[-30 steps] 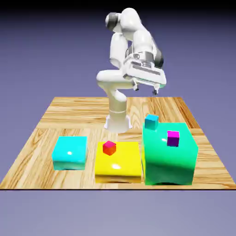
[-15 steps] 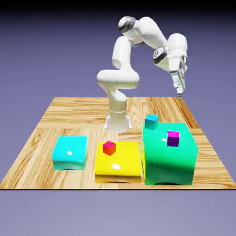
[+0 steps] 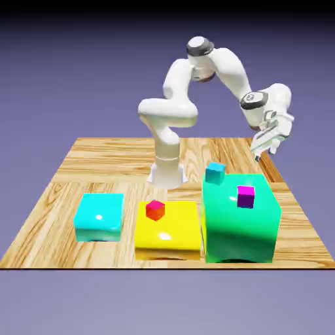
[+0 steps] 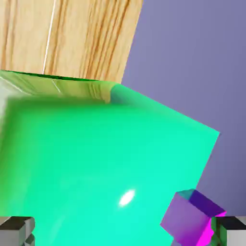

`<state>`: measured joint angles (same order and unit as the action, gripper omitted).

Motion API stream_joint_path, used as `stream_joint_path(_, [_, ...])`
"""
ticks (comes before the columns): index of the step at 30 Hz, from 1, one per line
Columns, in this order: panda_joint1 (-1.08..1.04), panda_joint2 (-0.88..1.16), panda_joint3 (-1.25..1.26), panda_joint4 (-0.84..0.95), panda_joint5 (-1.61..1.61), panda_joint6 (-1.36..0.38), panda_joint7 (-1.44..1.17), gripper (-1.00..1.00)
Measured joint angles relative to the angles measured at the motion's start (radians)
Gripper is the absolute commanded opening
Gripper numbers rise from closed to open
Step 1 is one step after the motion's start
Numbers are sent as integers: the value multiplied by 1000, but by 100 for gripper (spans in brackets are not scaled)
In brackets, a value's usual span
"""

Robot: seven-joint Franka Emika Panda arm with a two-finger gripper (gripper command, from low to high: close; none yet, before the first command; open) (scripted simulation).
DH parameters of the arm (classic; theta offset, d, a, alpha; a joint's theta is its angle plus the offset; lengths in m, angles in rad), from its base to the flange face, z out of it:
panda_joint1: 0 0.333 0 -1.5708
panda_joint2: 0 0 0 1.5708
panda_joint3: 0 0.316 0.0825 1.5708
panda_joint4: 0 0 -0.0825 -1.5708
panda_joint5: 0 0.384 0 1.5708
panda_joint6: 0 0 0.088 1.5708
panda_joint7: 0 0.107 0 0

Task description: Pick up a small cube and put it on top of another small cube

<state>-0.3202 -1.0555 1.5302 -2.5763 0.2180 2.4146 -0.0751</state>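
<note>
In the exterior view, looks down from in front across the counter (image 3: 111,160), facing the arm (image 3: 169,112), far enough back to fit both. In the hand view, peers closely, rolled, past the end effector (image 4: 123,231). Shares green block (image 4: 110,153), purple cube (image 4: 185,218).

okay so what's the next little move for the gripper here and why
I'd probably shift the open gripper sideways to line up over the purple cube before lowering. In the hand view that cube sits beside one fingertip, well off the middle of the gap, and the space between the fingers shows mostly the big green block.
</note>
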Motion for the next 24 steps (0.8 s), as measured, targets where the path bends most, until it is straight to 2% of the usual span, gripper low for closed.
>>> stream_joint_path(14, [-113,-159,507,70,67,-206,-256,0])
stream_joint_path(16, [-144,-170,580,41,52,-234,-220,0])
stream_joint_path(18, [-150,-171,591,34,47,-238,-208,0])
stream_joint_path(21, [-241,-224,680,11,94,-108,-207,0])
stream_joint_path(22, [-262,-236,700,5,104,-79,-207,-100])
stream_joint_path(24, [-262,-236,700,5,105,-79,-207,-100])
